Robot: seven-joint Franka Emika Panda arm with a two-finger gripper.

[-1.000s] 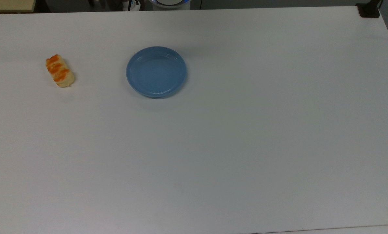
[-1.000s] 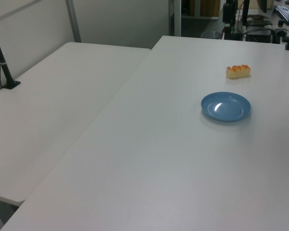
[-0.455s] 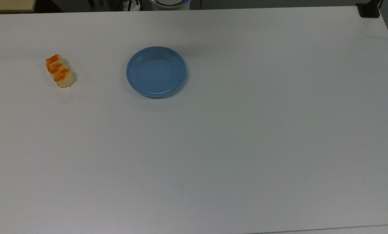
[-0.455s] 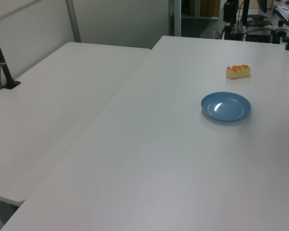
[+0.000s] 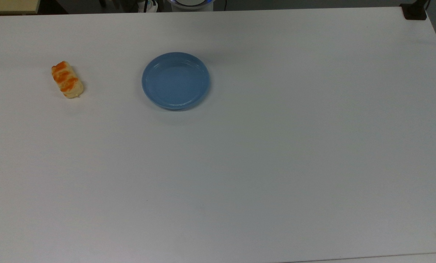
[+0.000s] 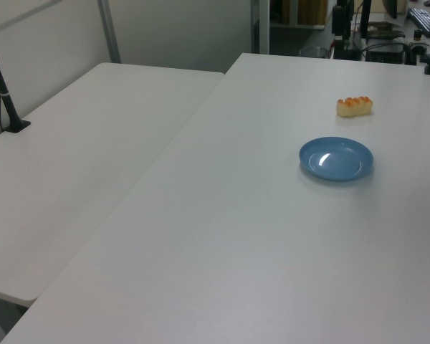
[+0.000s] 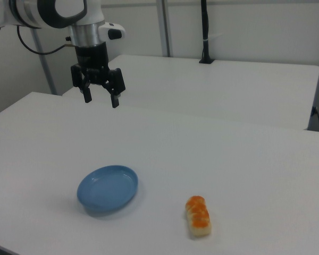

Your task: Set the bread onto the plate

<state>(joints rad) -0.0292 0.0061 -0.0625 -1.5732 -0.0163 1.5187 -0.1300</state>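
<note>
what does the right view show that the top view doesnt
The right view alone has the gripper, open and empty, hanging in the air beyond the plate, plus a second table behind with a black post. The top view alone has a black clamp at the table's far corner. Both share the empty plate, the bread lying apart from it, and the white table.

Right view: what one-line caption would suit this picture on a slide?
The open tool hangs above the white table, with an empty blue plate and the bread lying apart.
</note>
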